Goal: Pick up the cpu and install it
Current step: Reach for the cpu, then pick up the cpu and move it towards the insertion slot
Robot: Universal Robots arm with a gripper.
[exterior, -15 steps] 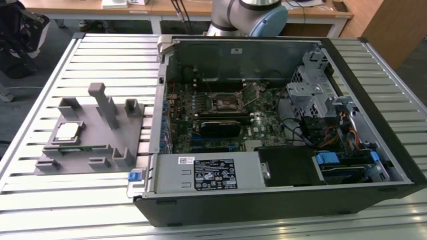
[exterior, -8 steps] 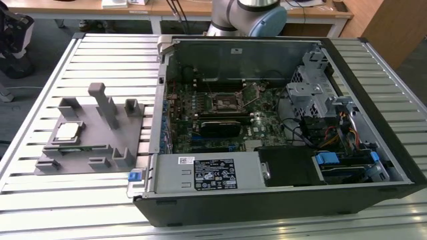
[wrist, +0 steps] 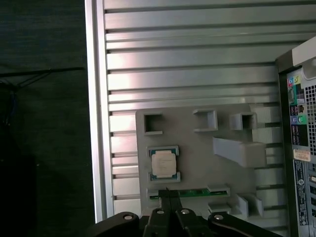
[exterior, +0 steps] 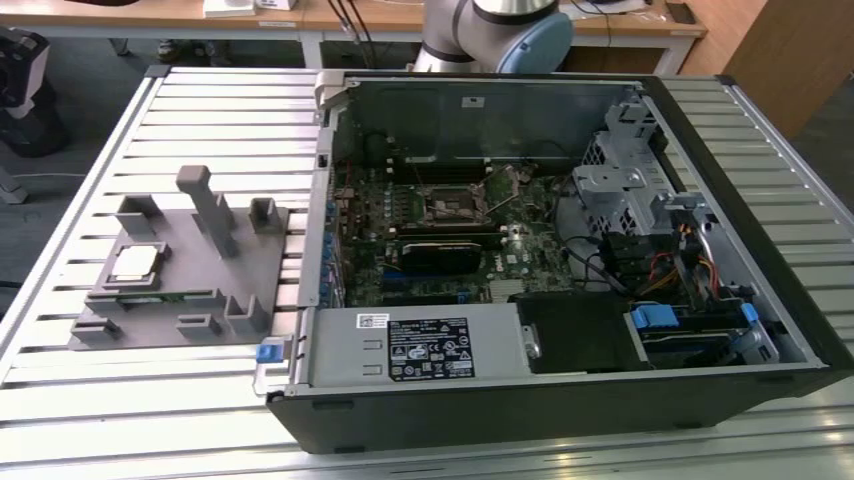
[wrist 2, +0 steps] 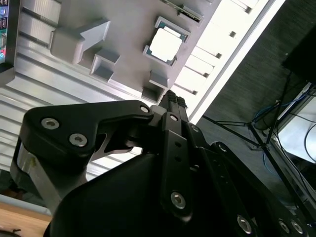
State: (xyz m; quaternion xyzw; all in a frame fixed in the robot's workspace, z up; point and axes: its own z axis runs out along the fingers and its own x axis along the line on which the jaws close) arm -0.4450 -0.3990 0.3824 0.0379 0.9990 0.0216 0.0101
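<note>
- The cpu [exterior: 135, 264] lies flat, shiny side up, in a square pocket of the grey holder tray [exterior: 174, 330], on the side of the tray toward the exterior view's left.
- Both wrist views show the same chip [wrist: 163, 164] [wrist 2: 165, 44] seated inside its low rim, with nothing touching it.
- The long green memory stick [exterior: 160, 296] sits in a slot of the tray just beside the cpu; in the first wrist view it [wrist: 192, 192] runs along the tray's edge next to the chip.
- My gripper [wrist: 170, 191] is off the tray and well clear of it. In the first wrist view its tips line up over the near end of the memory stick, close to the cpu's pocket.
- The two fingers [wrist: 164, 200] are pressed together, and I see nothing pinched between them. The second wrist view shows the tips [wrist 2: 172, 98] as one narrow black point aimed toward the tray [wrist 2: 123, 29].
- The tray rests on the slatted metal table [exterior: 134, 400], and several grey posts [exterior: 207, 205] stand up from it.
- To the exterior view's right of the tray, the open computer case [exterior: 561, 400] lies on its side with the motherboard [exterior: 400, 235] exposed.
- The square socket [exterior: 447, 207] sits near the middle of that board, well apart from the cpu.
- The arm's base [exterior: 494, 30] stands behind the case.
</note>
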